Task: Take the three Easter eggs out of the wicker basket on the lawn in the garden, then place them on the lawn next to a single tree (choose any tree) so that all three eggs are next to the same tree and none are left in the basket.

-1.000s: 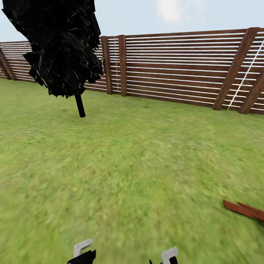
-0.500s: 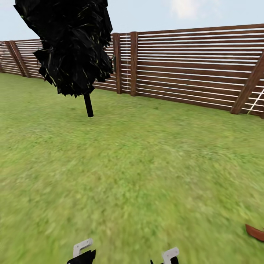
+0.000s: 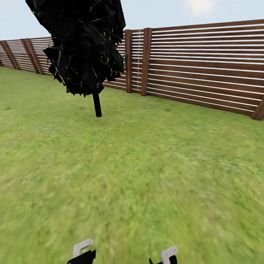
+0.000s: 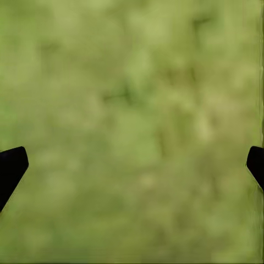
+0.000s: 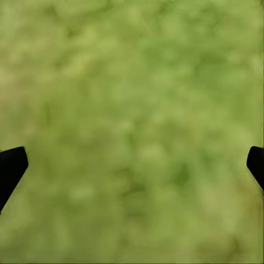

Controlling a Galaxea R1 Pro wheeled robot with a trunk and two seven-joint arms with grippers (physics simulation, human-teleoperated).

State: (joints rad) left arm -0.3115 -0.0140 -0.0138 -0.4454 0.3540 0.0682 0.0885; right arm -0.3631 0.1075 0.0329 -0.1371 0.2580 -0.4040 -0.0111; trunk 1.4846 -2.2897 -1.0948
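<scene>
We log green grass lawn [image 3: 146,176], dark thin-trunked tree [image 3: 97,104] before brown slat fence [image 3: 205,62]; left gripper [image 4: 132,165] and right gripper [image 5: 132,165] spread wide, empty.

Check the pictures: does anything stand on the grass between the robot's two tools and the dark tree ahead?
Nothing visible does. Open lawn runs from the left tool and right tool to the dark tree; the fence stands behind it.

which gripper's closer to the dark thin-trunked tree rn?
Left. The left gripper sits almost straight below the dark tree in the head view; the right gripper is offset further right. Both far off across the lawn.
</scene>
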